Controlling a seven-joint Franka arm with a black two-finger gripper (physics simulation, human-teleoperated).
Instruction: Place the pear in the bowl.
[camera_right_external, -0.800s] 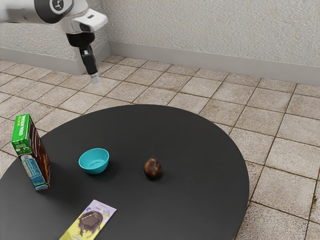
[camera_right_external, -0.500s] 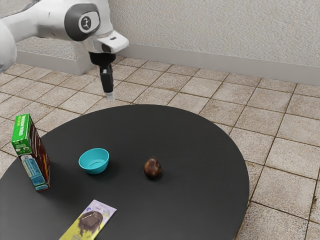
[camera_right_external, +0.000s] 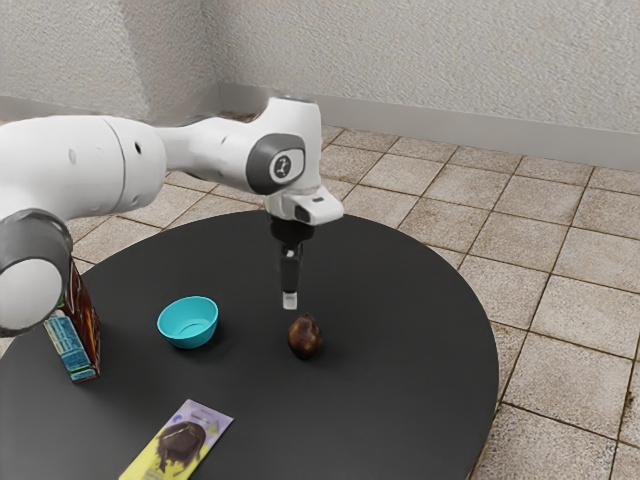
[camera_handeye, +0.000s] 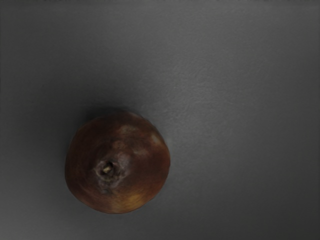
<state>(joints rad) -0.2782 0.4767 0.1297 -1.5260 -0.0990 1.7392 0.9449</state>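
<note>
My gripper (camera_right_external: 290, 300) points down in the exterior view, its tip just above and slightly to the exterior view's left of the pear; the side-on angle hides the gap between its fingers. The brown pear (camera_right_external: 306, 337) stands upright on the black table, stem up. Seen from above in the wrist view, the pear (camera_handeye: 118, 162) lies below my hand with its stem facing the camera. A turquoise bowl (camera_right_external: 188, 323) sits on the table toward the exterior view's left, apart from the pear, with nothing in it.
An upright box (camera_right_external: 74, 335) stands beside the bowl at the exterior view's left, partly covered by the arm. A yellow and lilac packet (camera_right_external: 182, 440) lies flat near the exterior view's lower edge. The round black table (camera_right_external: 400, 400) carries everything.
My arm has swung toward the exterior view's right and come down, bringing the gripper from beyond the table's far edge to close over the pear. Pear and bowl have not moved.
</note>
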